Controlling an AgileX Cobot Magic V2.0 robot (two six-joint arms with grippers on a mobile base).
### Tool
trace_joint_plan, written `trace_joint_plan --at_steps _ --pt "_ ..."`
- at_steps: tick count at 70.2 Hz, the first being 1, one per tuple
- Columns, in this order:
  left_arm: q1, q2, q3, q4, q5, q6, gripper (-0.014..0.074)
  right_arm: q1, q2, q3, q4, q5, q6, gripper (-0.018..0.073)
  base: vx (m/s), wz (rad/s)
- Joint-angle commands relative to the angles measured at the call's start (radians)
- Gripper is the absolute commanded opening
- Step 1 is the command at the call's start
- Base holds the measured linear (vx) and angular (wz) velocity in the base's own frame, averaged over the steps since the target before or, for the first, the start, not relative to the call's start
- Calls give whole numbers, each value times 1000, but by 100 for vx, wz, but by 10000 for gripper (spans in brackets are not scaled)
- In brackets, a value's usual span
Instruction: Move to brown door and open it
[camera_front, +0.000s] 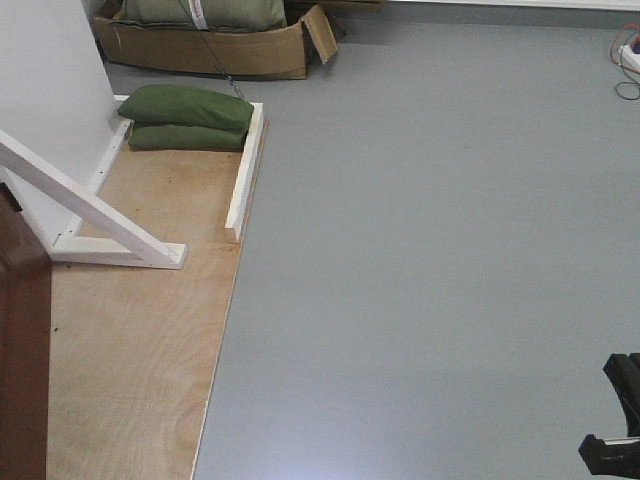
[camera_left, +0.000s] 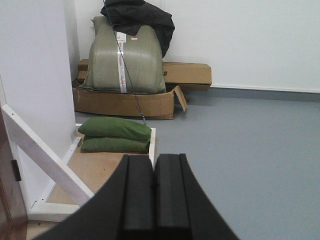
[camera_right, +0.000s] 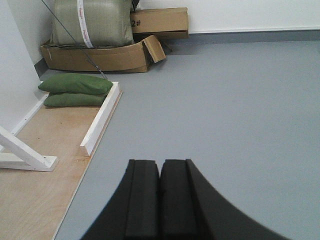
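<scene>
The brown door (camera_front: 20, 350) shows only as a dark edge at the far left of the front view, standing on the plywood base; a sliver of it (camera_left: 6, 195) is at the lower left of the left wrist view. No handle is in view. My left gripper (camera_left: 153, 162) is shut and empty, held above the floor and pointing at the green sandbags. My right gripper (camera_right: 160, 167) is shut and empty over the grey floor. A black part of the right arm (camera_front: 620, 420) shows at the lower right of the front view.
A plywood base (camera_front: 140, 330) carries white frame braces (camera_front: 95, 215) and a white wall panel (camera_front: 45, 90). Two green sandbags (camera_front: 190, 118) lie at its back. A cardboard box with a large sack (camera_left: 125, 75) stands by the far wall. Grey floor (camera_front: 430, 250) spreads to the right.
</scene>
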Motion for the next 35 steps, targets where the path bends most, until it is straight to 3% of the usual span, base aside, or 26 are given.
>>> trace_joint_plan --at_steps 1,35 --pt "-4 -26 22 1 -80 -7 17 -1 -16 2 -5 -81 -12 0 3 -7" --pt "-4 -26 22 1 -80 -7 17 -1 -16 2 -5 -81 -12 0 0 -1"
